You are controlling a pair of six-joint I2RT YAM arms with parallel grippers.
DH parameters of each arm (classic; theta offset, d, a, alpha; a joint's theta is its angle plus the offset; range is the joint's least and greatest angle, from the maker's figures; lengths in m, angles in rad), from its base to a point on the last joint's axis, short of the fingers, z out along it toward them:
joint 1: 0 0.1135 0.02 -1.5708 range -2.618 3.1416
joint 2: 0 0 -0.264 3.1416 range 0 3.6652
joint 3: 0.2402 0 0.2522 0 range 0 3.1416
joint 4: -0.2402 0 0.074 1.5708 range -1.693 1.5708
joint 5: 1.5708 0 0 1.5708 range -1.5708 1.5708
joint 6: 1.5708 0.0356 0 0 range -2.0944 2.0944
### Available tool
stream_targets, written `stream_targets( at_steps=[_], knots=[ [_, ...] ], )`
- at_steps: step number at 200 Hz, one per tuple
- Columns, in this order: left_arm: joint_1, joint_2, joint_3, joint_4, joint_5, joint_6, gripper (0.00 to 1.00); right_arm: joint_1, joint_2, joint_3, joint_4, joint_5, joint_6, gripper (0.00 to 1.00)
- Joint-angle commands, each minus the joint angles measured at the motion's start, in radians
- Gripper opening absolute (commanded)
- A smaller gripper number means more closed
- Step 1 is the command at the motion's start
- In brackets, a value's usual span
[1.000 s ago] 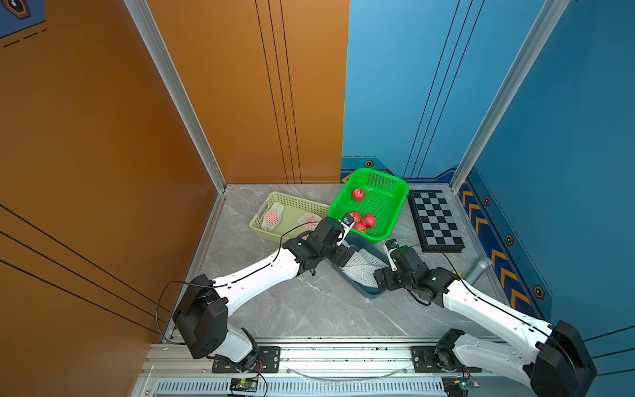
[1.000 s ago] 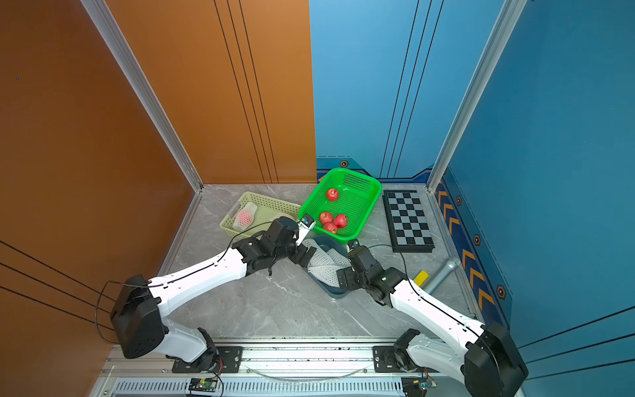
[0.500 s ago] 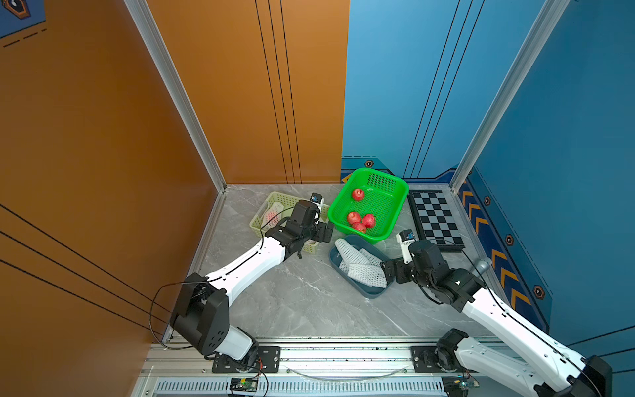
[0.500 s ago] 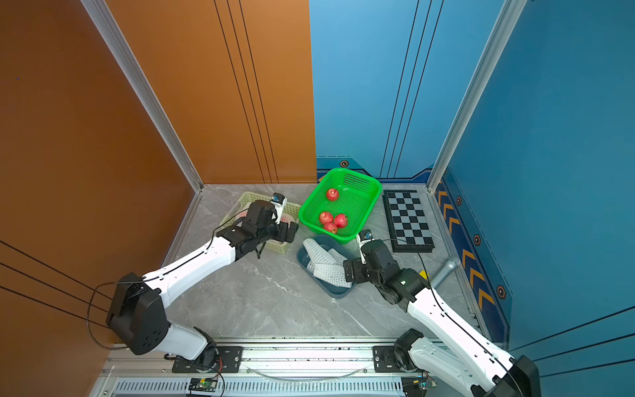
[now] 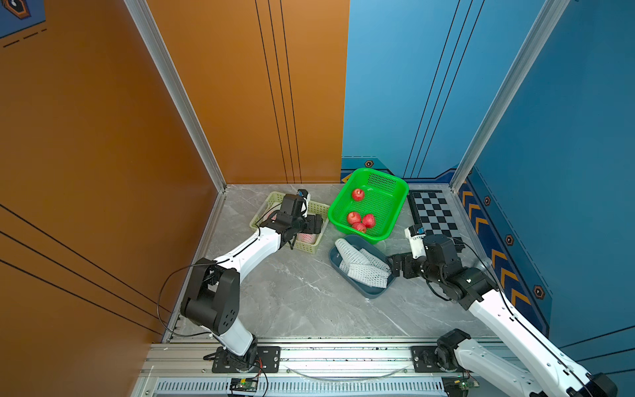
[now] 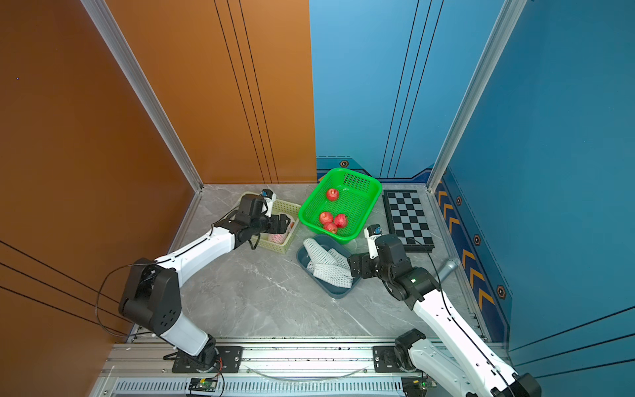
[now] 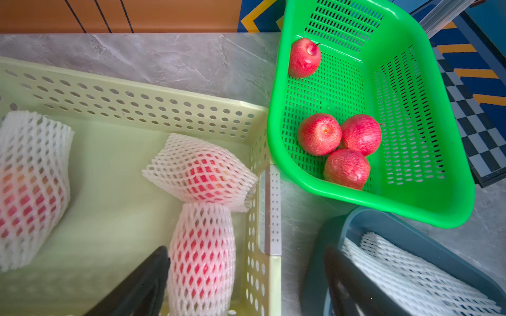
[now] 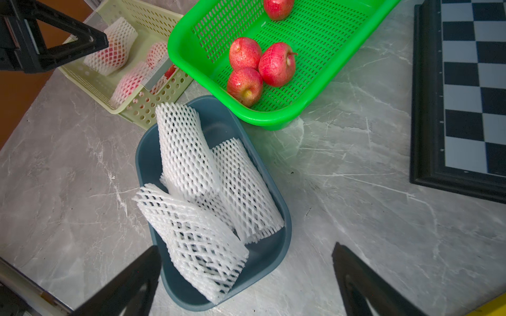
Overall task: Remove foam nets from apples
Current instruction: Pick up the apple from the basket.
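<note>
Three apples in white foam nets lie in the pale yellow basket [image 7: 164,109]: one netted apple [image 7: 202,260] lies below my left gripper [image 7: 245,254], another [image 7: 200,172] just beyond it, a third [image 7: 32,186] further along. The left gripper [image 5: 314,225] is open and hovers above the basket, near its end wall. Several bare red apples [image 5: 359,220] sit in the green basket [image 5: 402,192]. Empty foam nets [image 8: 191,235] fill the blue tray [image 8: 279,262]. My right gripper [image 8: 246,251] hangs open over the tray's near end, holding nothing.
A black-framed chessboard [image 5: 433,213] lies by the right wall, and a grey tube [image 6: 446,269] rests beside the right arm. The green basket's edge overlaps the blue tray [image 5: 367,295]. Orange and blue walls close in the marble floor.
My left gripper has swung from the blue tray over to the yellow basket, still above it. My right gripper has risen from the tray.
</note>
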Motion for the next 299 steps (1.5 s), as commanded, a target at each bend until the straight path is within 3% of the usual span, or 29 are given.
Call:
stream_targets(
  at_steps=[1,182,211,262,299],
  knots=[
    [0.015,0.028,0.027,-0.026,0.038,-0.012,0.81,-0.013,-0.006,0.030,0.036,-0.052,-0.019,0.99],
    [0.022,0.143,0.014,-0.126,-0.107,-0.006,0.52,-0.032,0.061,0.050,0.112,-0.108,-0.018,0.98],
    [0.019,0.155,0.026,-0.127,-0.104,-0.002,0.42,-0.033,0.058,0.047,0.131,-0.107,-0.015,0.99],
    [0.018,0.134,0.028,-0.126,-0.108,0.003,0.12,-0.034,0.065,0.048,0.172,-0.108,-0.016,0.99],
    [0.018,0.093,0.020,-0.128,-0.122,0.006,0.02,-0.037,0.080,0.049,0.200,-0.125,-0.014,0.98]
  ],
)
